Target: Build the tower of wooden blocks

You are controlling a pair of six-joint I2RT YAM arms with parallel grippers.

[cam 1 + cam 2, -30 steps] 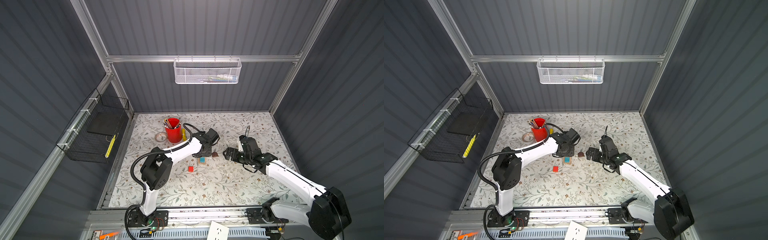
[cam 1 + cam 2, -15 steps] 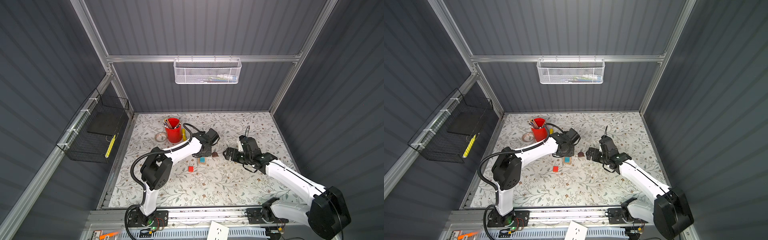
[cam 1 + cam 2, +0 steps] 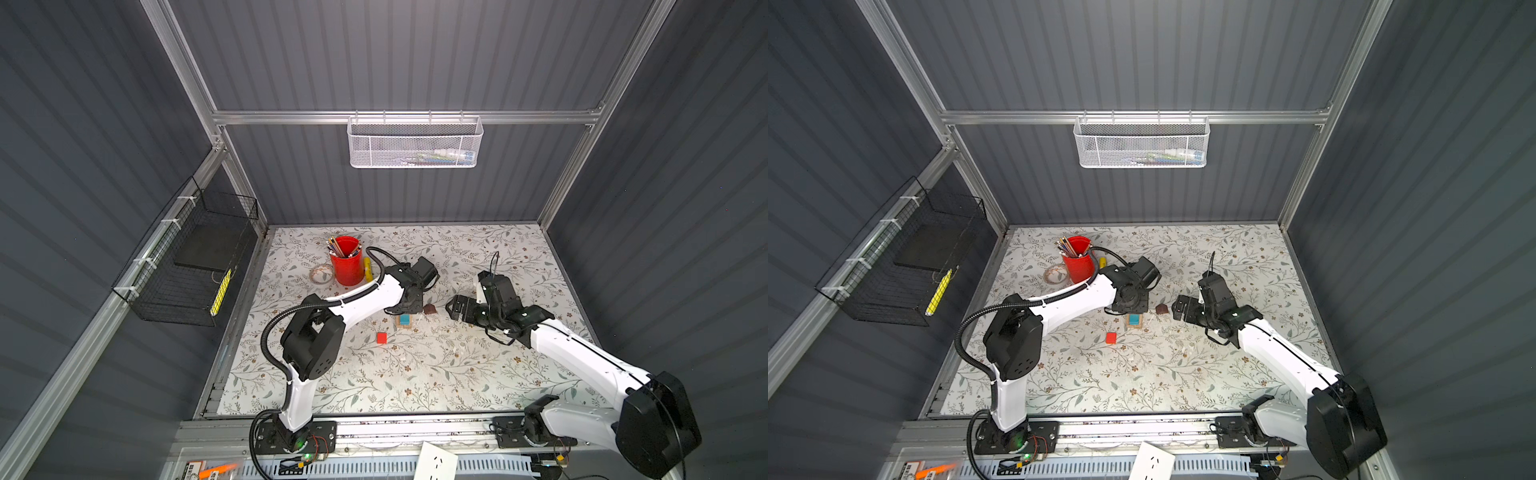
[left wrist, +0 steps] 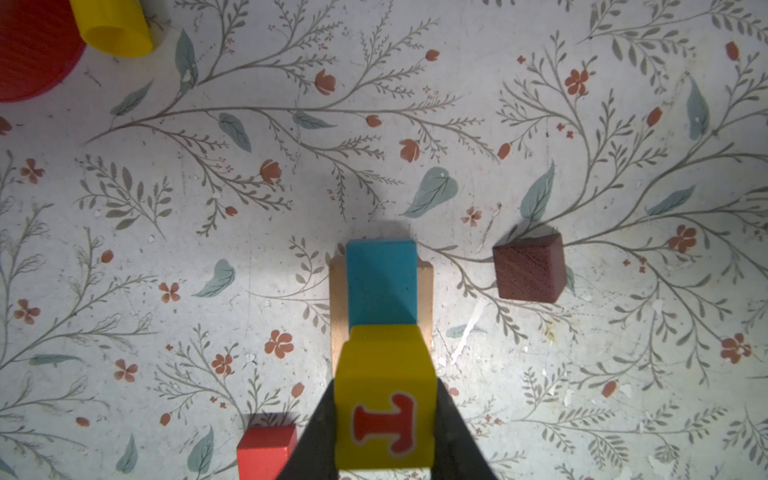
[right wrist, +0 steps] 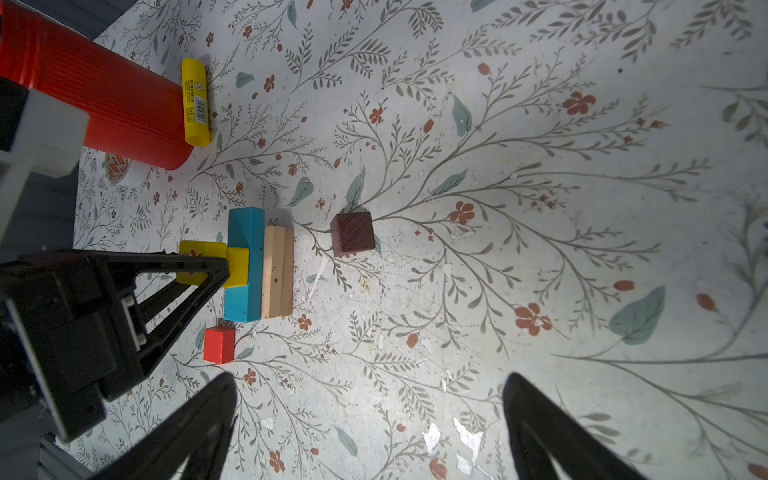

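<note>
L: left gripper (image 4: 384,399) clamps yellow red-lettered wooden cube (image 4: 384,419) over blue wooden plank (image 4: 380,282) atop tan wooden planks (image 5: 278,274) | R: right gripper (image 5: 370,378) spread wide, empty

Left gripper (image 4: 384,415) tight in a grasp — right gripper (image 5: 370,384) jaws wide apart

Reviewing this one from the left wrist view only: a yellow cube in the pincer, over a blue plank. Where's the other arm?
Observer: The right pincer hangs open and empty, just right of the brown piece in both top views.
Operator: Anything tall nearby?
Observer: A red cup with pencils sticking out stands beyond the left arm.
Operator: Other clutter?
Observer: A tape roll lies beside the cup.
</note>
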